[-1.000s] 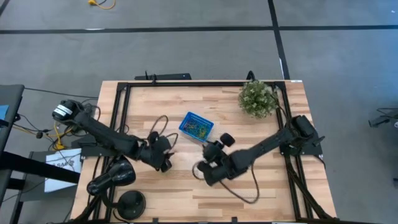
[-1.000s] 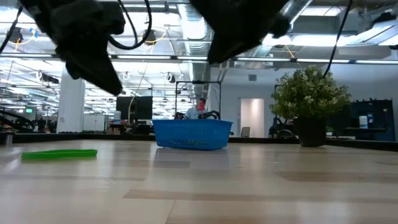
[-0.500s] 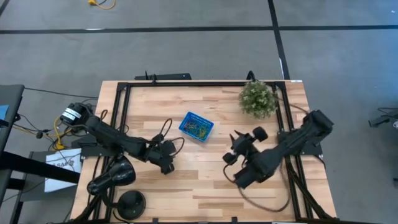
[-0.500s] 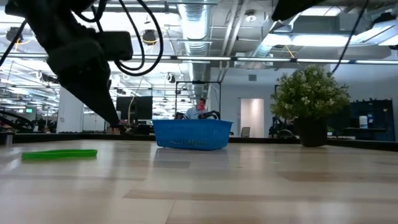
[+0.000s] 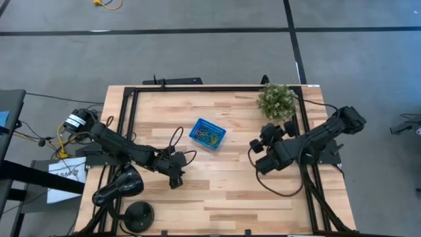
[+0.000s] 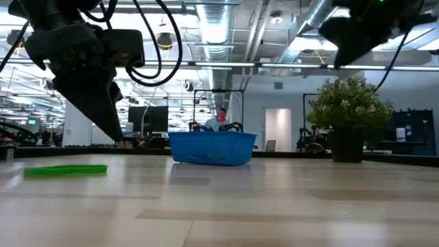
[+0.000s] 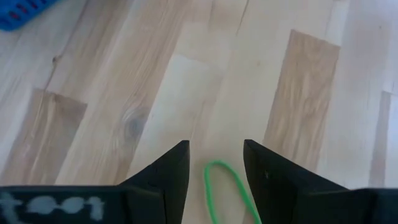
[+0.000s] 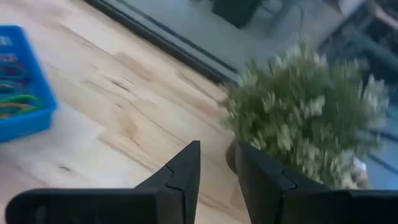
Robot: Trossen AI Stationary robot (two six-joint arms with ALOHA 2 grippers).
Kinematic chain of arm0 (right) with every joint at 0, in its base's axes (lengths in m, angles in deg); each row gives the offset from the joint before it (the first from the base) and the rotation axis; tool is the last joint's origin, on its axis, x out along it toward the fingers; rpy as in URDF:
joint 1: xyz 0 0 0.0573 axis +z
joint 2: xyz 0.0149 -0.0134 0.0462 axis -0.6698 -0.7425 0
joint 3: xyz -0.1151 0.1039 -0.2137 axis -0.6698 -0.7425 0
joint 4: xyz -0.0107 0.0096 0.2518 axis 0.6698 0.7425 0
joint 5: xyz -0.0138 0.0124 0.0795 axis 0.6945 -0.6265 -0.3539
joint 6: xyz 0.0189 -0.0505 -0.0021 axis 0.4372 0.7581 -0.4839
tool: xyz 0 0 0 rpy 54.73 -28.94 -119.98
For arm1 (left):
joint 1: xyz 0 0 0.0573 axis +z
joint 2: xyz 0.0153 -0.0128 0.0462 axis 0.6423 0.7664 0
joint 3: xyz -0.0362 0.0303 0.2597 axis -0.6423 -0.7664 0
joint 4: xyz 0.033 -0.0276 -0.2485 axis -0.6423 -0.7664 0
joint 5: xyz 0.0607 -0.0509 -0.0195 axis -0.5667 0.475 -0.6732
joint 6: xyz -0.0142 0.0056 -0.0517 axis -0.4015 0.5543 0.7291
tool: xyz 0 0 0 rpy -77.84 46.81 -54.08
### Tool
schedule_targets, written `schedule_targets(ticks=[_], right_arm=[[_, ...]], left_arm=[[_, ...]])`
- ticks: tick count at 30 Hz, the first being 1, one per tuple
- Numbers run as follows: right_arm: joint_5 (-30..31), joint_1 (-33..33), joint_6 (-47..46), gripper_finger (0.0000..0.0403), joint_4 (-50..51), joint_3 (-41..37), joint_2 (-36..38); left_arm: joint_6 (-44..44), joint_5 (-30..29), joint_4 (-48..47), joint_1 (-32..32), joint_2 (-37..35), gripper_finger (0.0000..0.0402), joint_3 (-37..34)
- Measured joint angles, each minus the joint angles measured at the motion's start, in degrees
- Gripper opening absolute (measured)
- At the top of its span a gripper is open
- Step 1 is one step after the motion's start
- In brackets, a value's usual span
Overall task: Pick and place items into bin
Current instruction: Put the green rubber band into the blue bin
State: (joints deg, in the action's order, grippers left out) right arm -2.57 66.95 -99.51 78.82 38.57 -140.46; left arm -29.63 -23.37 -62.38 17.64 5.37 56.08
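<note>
Items (image 5: 209,137) already lie in the bin (image 5: 197,125) at centre frame, one green loop (image 7: 229,190) waits below the open, empty left gripper (image 7: 214,165), while the right gripper (image 8: 217,163), narrowly parted and empty, has retreated toward the plant (image 5: 275,101).

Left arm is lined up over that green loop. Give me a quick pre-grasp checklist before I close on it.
1. Left gripper jaws open, nothing held: ok.
2. Green loop lies between the fingers: not yet, it is on the table below them.
3. Fingertip contact with the table: not yet.
4. Bin upright with loops already inside, path from the left gripper unobstructed: ok.
5. Right gripper waits beside the potted plant, away from the bin: ok.
</note>
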Motion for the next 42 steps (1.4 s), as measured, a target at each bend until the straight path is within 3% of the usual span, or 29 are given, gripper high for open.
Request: schedule_targets(ticks=[9, 16, 21, 27, 31, 36, 42], right_arm=[[-4.80, -1.70, -1.93, 0.0098, -11.26, -11.08, 1.37], [-4.77, -0.45, -1.93, 0.0098, -12.46, -11.64, 1.37], [-4.76, -0.17, -1.88, 0.0098, -12.78, -11.64, 1.35], [-4.76, -0.17, -1.90, 0.0098, -13.07, -11.64, 1.35], [-4.77, -0.17, -1.90, 0.0098, -13.28, -11.64, 1.35], [-4.76, -0.17, -1.86, 0.0098, -13.30, -11.64, 1.35], [-4.76, -0.17, -1.50, 0.0098, -13.70, -11.64, 1.33]], left_arm=[[2.85, 1.39, -6.51, 0.00, 0.45, 0.0139, 0.00], [1.36, 4.54, -5.16, -0.02, 4.34, 0.0139, 0.02], [0.93, 3.58, -5.29, -0.11, 8.74, 0.0139, 0.55], [-0.16, 2.11, -4.95, -0.32, 8.17, 0.0137, 0.20], [-4.22, 0.81, -3.76, -0.35, 7.15, 0.0101, -0.02], [-9.87, -2.96, -4.22, -0.20, 6.44, 0.0016, 0.99], [-18.23, -6.33, -10.68, 0.12, 4.97, 0.0002, 9.85]])
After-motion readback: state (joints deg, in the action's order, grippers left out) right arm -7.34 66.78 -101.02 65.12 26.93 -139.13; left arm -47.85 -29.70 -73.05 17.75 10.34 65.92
